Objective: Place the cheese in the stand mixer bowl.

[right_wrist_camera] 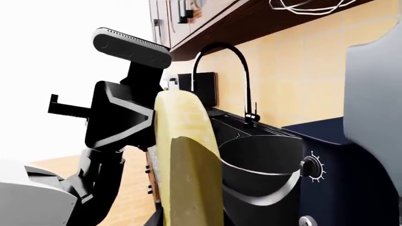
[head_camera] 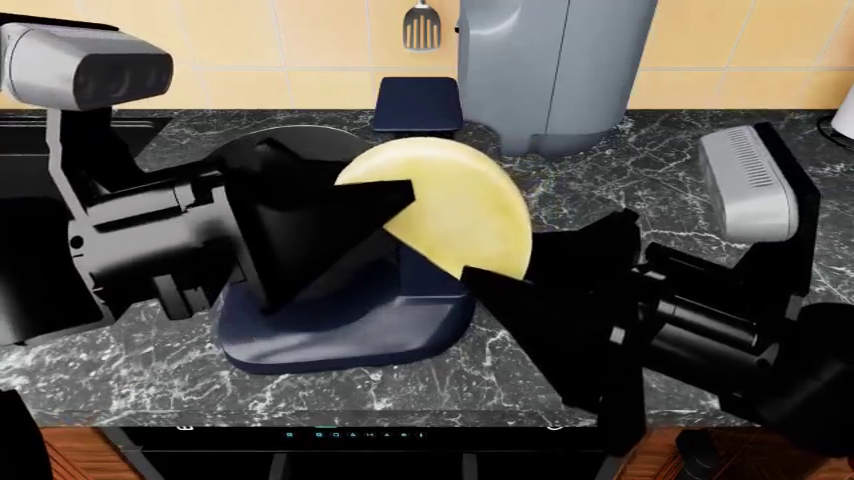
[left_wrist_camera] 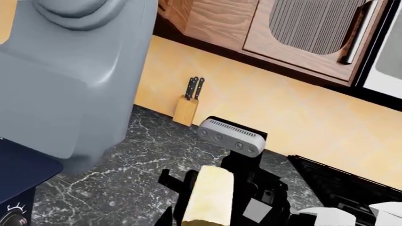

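The cheese (head_camera: 461,215), a pale yellow half-round wedge, hangs in the air over the navy stand mixer's base (head_camera: 347,335). My left gripper (head_camera: 380,215) grips its left side and my right gripper (head_camera: 487,285) grips its lower right edge. Both look shut on it. In the left wrist view the cheese (left_wrist_camera: 210,195) stands edge-on between the left gripper's (left_wrist_camera: 210,219) jaws. In the right wrist view it (right_wrist_camera: 185,165) fills the right gripper (right_wrist_camera: 188,216). The dark grey stand mixer bowl (right_wrist_camera: 257,174) sits just beside the cheese. In the head view my left gripper hides most of the bowl.
A tall light grey appliance (head_camera: 554,70) stands behind the mixer on the dark marble counter (head_camera: 561,210). A knife block (left_wrist_camera: 186,109) stands at the wall and a spatula (head_camera: 422,25) hangs on it. A sink with a black faucet (right_wrist_camera: 223,75) lies to the left.
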